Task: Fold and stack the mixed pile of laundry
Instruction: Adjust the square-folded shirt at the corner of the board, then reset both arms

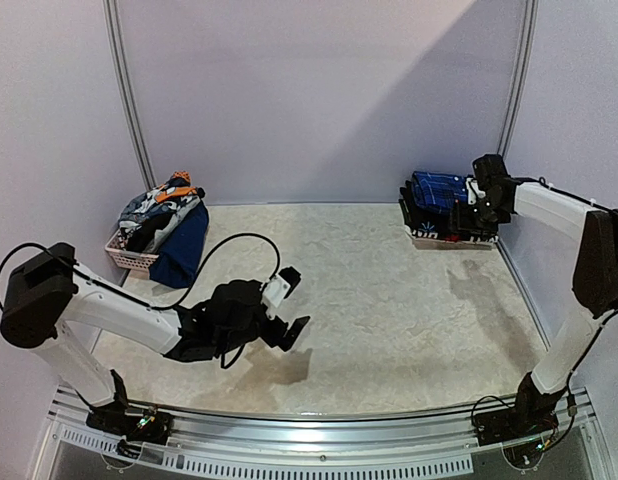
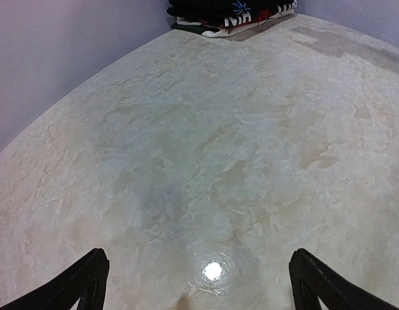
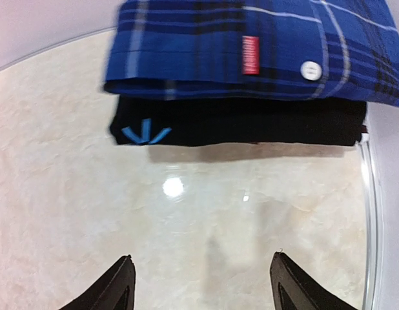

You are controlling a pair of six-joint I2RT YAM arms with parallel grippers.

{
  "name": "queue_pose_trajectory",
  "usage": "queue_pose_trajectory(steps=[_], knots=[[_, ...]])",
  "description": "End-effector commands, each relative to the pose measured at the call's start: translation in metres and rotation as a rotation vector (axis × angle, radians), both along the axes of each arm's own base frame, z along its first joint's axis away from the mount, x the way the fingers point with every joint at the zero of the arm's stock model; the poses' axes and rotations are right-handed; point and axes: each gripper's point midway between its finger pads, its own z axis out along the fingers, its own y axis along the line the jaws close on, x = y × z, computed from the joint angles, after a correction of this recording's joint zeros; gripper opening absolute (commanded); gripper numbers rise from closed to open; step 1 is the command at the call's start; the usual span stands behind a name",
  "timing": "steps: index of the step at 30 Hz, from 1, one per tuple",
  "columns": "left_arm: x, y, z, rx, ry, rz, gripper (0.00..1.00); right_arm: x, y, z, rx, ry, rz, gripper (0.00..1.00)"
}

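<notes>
One laundry pile (image 1: 161, 212), one basket (image 1: 127, 259), one folded stack (image 1: 437, 192) — two grippers (image 1: 293, 303) (image 1: 461, 207).

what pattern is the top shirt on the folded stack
Blue plaid shirt, dark and white lines crossing it; clearest in the right wrist view.

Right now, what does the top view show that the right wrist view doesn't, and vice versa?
Only top: the unfolded pile heaped in the basket at far left, and the left arm over the table. Only right wrist: the red label and white button on the plaid shirt, and a blue mark on the black garment beneath it. Both: that folded stack at the table's far right, shirt on top.
</notes>
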Motion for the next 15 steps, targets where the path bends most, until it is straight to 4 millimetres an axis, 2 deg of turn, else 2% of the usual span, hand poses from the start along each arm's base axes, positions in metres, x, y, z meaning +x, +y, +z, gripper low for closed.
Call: queue_pose_trajectory(steps=[1,7,15], knots=[[0.006,0.011,0.009,0.013,-0.021,0.031,1.00,-0.010,0.025,0.026,0.050,-0.069,0.053,0.74],[0.008,0.016,0.022,0.022,-0.049,0.054,0.99,-0.024,0.071,0.051,0.134,-0.144,0.183,0.83],[0.016,0.034,0.043,0.078,-0.120,0.117,1.00,-0.056,0.123,0.079,0.252,-0.260,0.340,0.99]])
